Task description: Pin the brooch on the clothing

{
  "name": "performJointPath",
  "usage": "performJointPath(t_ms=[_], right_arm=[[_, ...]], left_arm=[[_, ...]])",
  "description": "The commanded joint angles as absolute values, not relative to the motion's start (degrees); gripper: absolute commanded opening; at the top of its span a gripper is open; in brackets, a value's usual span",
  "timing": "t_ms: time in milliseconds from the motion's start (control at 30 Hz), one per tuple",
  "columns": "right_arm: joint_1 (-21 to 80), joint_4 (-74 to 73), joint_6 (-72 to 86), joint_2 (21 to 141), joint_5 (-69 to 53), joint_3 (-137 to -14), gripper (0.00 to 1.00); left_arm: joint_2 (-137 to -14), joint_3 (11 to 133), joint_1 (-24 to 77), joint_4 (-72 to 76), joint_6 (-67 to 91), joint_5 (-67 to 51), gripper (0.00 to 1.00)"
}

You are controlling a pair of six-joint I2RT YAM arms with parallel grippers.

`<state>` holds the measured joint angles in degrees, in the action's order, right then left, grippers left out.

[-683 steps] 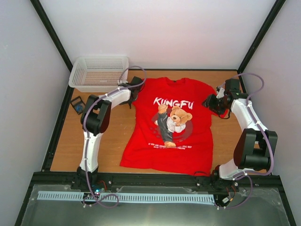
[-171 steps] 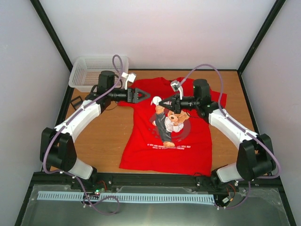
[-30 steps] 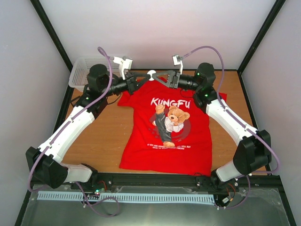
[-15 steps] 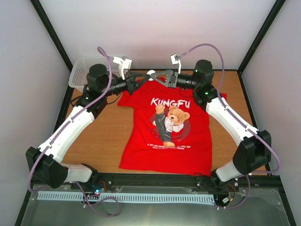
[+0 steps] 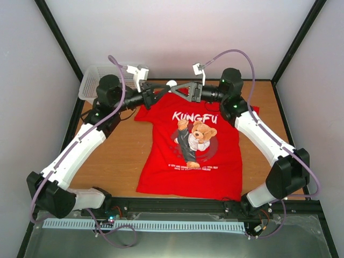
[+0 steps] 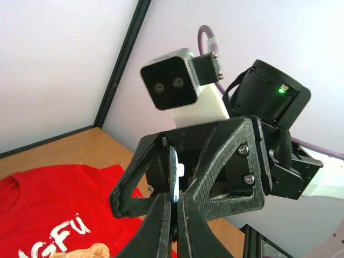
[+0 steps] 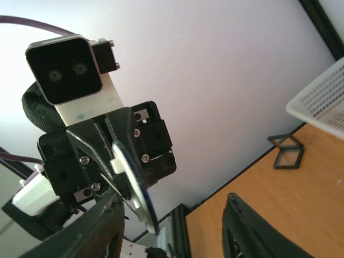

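The T-shirt (image 5: 188, 166) is lying flat at the middle of the bench (image 5: 123, 156), its collar toward the far side, while the basket (image 5: 91, 80) is sitting in the far left corner with a small frame (image 7: 287, 153) lying on the bench just near of it. Above the T-shirt's far edge, the left end effector (image 5: 164, 90) and the right end effector (image 5: 176, 88) are facing each other tip to tip. The brooch (image 6: 173, 174) is sitting between them, pinched in the left one's fingers and standing between the right one's spread fingers.
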<state>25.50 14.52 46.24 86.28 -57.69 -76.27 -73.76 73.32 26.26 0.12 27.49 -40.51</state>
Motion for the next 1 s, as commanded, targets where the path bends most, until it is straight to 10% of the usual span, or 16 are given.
performJointPath(t_ms=[0, 300, 733, 967], right_arm=[[25.54, 11.85, 39.36, 83.62, -60.20, -76.50, 0.53], [21.15, 1.55, 24.95, 77.00, -58.65, -73.61, 0.69], [20.83, -0.49, 16.16, 81.54, -52.62, -76.78, 0.67], [20.92, -5.77, 3.92, 85.72, -64.39, -84.17, 0.42]], left_arm=[[-69.64, 72.65, 27.16, 2.99, 23.72, -38.19, 0.01], [-68.97, 73.11, 27.12, 0.97, 18.34, -31.85, 0.01], [-71.34, 73.75, 28.48, -1.39, -5.42, -16.37, 0.01], [-74.64, 79.41, 28.48, -11.02, -6.43, -41.04, 0.01]])
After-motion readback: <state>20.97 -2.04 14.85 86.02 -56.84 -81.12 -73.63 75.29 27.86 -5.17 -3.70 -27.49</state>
